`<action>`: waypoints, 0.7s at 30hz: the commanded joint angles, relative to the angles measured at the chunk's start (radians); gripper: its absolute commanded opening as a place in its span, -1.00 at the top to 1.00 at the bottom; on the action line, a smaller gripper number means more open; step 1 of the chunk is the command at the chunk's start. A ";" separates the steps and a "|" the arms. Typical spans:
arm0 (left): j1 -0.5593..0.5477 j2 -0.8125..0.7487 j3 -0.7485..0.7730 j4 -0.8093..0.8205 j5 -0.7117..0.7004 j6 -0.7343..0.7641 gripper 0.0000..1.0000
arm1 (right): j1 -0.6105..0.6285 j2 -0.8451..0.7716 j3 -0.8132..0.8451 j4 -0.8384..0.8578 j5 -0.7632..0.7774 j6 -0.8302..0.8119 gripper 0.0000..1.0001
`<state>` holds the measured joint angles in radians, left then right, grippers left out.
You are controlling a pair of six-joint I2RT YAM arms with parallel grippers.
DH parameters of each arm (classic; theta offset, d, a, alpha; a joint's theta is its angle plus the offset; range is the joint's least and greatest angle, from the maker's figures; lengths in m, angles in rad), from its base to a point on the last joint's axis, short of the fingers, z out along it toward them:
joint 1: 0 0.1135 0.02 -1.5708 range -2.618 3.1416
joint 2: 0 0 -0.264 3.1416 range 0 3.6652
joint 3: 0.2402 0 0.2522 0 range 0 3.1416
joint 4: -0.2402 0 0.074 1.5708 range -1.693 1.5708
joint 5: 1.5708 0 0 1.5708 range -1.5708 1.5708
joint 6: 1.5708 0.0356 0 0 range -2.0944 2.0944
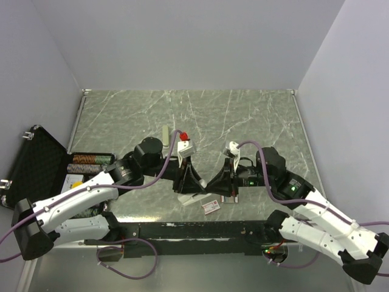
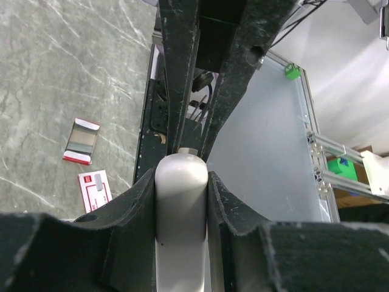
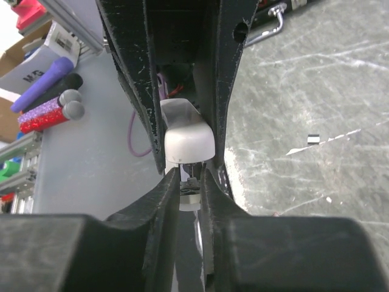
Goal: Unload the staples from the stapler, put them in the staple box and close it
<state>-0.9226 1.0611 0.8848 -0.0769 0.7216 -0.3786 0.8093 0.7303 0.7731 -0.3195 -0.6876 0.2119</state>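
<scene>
At lower centre of frame, the left claw (image 2: 181, 185) clamps a white stapler (image 2: 181, 237) as the right claw (image 3: 189, 181), almost closed, meets its nose, hold unclear.

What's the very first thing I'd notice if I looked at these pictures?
The white stapler, caught between two robot hands at the near middle of the table. The left hand squeezes its body and the right hand flanks one end. A little red-and-white box lies just beside them, and an open black case sits at the left edge.
</scene>
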 commanded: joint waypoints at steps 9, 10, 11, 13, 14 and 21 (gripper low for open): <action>-0.001 -0.096 0.002 0.380 -0.234 -0.112 0.99 | 0.091 -0.028 -0.159 0.135 -0.027 0.104 1.00; -0.001 -0.098 0.000 0.390 -0.255 -0.114 0.99 | 0.096 -0.029 -0.170 0.148 -0.029 0.113 1.00; 0.001 -0.099 -0.003 0.402 -0.272 -0.118 0.99 | 0.102 -0.029 -0.179 0.160 -0.027 0.121 1.00; 0.001 -0.104 -0.006 0.428 -0.307 -0.126 0.99 | 0.113 -0.029 -0.201 0.181 -0.030 0.135 1.00; 0.001 -0.107 -0.007 0.439 -0.327 -0.128 0.99 | 0.120 -0.028 -0.208 0.195 -0.027 0.144 1.00; 0.014 -0.095 0.000 0.486 -0.432 -0.128 0.99 | 0.166 -0.034 -0.274 0.286 -0.010 0.205 1.00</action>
<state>-0.9180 0.9768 0.8398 0.1837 0.4229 -0.4889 0.9463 0.6960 0.5137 -0.1040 -0.6479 0.3576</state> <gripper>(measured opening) 0.359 0.197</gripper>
